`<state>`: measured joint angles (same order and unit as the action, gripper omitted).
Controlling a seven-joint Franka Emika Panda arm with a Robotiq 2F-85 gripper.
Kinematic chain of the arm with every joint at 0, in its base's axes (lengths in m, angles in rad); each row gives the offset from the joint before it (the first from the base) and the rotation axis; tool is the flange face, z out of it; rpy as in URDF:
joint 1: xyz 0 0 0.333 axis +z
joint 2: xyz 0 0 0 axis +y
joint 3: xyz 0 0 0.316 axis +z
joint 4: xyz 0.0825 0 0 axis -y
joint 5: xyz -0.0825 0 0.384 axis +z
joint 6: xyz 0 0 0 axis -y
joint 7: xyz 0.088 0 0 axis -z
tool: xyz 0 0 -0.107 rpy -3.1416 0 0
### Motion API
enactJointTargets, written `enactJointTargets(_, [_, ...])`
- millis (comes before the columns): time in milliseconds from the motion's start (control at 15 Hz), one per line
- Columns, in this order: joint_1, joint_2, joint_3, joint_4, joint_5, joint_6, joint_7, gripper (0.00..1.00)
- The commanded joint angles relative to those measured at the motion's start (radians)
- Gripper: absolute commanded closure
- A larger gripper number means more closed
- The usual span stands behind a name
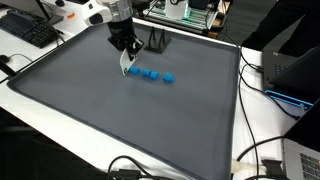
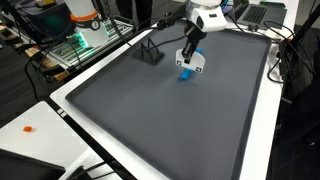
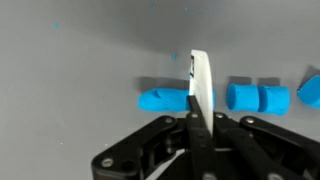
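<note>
My gripper is shut on a thin white blade that stands edge-on across a row of blue dough pieces. The blade's far end reaches past the long blue piece at its right end. Two short blue chunks lie just right of the blade, and another sits at the frame edge. In both exterior views the gripper hangs low over the grey mat, with the white blade pointing down at the blue row.
The grey mat covers most of the white table. A small black stand sits near the mat's back edge close to the gripper. A keyboard, cables and electronics ring the table.
</note>
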<state>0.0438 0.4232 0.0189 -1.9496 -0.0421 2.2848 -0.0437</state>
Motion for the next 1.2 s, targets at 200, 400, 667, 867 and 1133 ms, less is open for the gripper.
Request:
enactJointTargets(200, [-0.005, 0.044, -0.002, 0.007, -0.021, 0.028, -0.010, 0.99])
enactJointTargets(400, [-0.007, 0.056, -0.001, 0.012, -0.018, 0.028, -0.012, 0.99])
enactJointTargets(667, [-0.007, 0.070, 0.002, 0.014, -0.014, 0.026, -0.015, 0.99])
enactJointTargets(867, [-0.007, 0.079, 0.005, 0.014, -0.011, 0.026, -0.017, 0.99])
enactJointTargets(1133, [-0.015, 0.087, 0.022, 0.009, 0.020, 0.030, -0.030, 0.99])
